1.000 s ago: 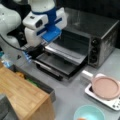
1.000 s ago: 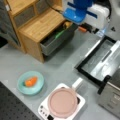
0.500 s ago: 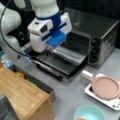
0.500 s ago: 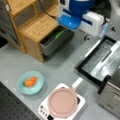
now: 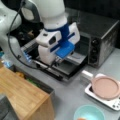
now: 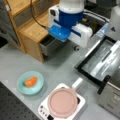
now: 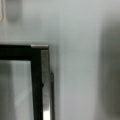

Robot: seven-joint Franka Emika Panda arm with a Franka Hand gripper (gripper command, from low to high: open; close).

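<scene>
Overhead in a front view, the arm's white and blue wrist hangs above the oven's open door (image 5: pixel 65 65), which lies flat toward the view's bottom left from the oven (image 5: pixel 100 37). The pincer (image 5: pixel 57 62) shows only as a dark stub under the blue block, just over the door glass; whether it is spread or pressed together I cannot tell. A silver handle (image 5: pixel 48 70) runs along the door's outer edge. At that view's right a pink pan (image 5: pixel 105 87) sits on a white hot plate, its pale stub handle pointing toward the door. A teal bowl (image 5: pixel 88 115) at the bottom edge holds a bit of something orange. A wooden cabinet (image 5: pixel 25 97) fills the bottom left.

Next, in a front view from the opposite side, the wrist hovers between the cabinet (image 6: pixel 32 30) and the door (image 6: pixel 100 62); the pincer (image 6: pixel 76 48) is a small dark tip above the grey desk (image 6: pixel 57 65), beside the door's near corner. An open drawer (image 6: pixel 51 43) juts from the cabinet; its contents are too dark to tell. The bowl (image 6: pixel 22 87) holds an orange carrot (image 6: pixel 31 81). The pan (image 6: pixel 62 102) rests on the hot plate, empty.

Lastly, the wrist view shows the door's black frame corner (image 7: pixel 37 75) with glass inside it and bare desk (image 7: pixel 77 50) beside it; no pincer fingers appear.
</scene>
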